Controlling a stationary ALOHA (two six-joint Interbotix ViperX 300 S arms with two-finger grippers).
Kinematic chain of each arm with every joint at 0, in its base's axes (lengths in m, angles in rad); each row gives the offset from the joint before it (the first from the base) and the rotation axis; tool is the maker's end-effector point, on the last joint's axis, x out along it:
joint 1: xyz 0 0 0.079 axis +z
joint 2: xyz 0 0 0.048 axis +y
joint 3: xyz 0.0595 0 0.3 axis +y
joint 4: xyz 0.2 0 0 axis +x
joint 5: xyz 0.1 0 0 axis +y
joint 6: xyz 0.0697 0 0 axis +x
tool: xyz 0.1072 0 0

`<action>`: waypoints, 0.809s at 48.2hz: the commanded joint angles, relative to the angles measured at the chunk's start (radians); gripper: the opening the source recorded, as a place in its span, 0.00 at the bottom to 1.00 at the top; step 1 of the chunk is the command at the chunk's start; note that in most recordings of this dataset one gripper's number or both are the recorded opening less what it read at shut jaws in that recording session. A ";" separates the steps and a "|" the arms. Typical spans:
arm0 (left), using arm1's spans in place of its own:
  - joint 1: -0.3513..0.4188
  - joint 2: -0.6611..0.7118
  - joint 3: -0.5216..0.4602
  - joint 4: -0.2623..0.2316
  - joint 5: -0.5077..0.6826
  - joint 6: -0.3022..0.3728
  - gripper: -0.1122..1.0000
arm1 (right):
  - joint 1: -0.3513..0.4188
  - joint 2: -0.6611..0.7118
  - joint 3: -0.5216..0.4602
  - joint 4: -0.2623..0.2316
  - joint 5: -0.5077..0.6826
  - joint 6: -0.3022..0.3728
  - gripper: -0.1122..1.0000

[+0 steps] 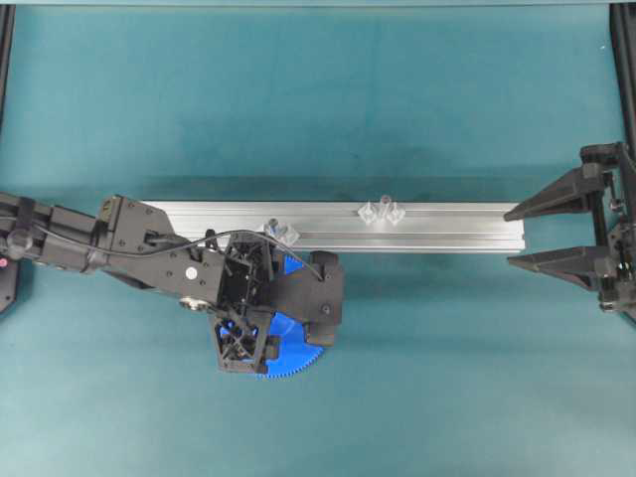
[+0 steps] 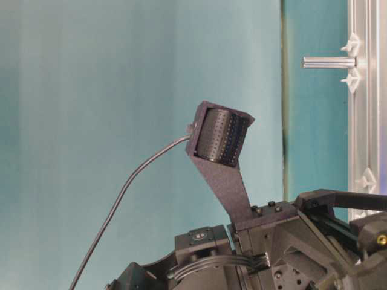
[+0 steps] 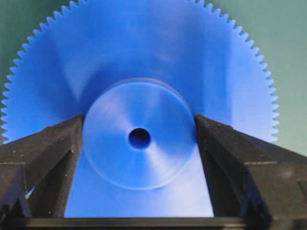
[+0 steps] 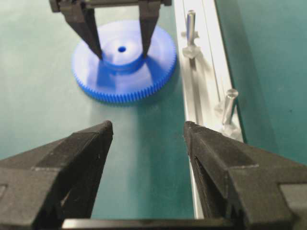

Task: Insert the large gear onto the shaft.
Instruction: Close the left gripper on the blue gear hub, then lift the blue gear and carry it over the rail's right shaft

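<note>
Left tool (image 3: pixel 139 139) points down, fingers parted; right tool (image 4: pixel 148 132) gapes, level.

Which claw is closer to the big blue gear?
Left. The left claw straddles the hub of the big blue gear; the right claw waits open, far off at the rail's end.
</note>
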 commanded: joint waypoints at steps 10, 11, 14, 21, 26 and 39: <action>-0.015 -0.044 -0.012 0.003 0.044 0.041 0.81 | 0.003 -0.006 -0.011 0.002 -0.018 0.009 0.73; -0.014 -0.044 -0.015 0.003 0.049 0.043 0.81 | 0.003 -0.009 -0.011 0.002 -0.018 0.009 0.73; -0.015 -0.044 -0.026 0.003 0.060 0.048 0.81 | 0.003 -0.015 -0.009 0.002 -0.018 0.008 0.73; -0.014 -0.041 -0.055 0.003 0.091 0.054 0.81 | 0.003 -0.025 -0.009 0.002 -0.021 0.008 0.73; -0.015 -0.046 -0.091 0.003 0.114 0.080 0.81 | 0.003 -0.034 -0.009 0.002 -0.026 0.008 0.73; -0.015 -0.051 -0.173 0.003 0.143 0.117 0.81 | 0.003 -0.043 -0.009 0.002 -0.026 0.009 0.73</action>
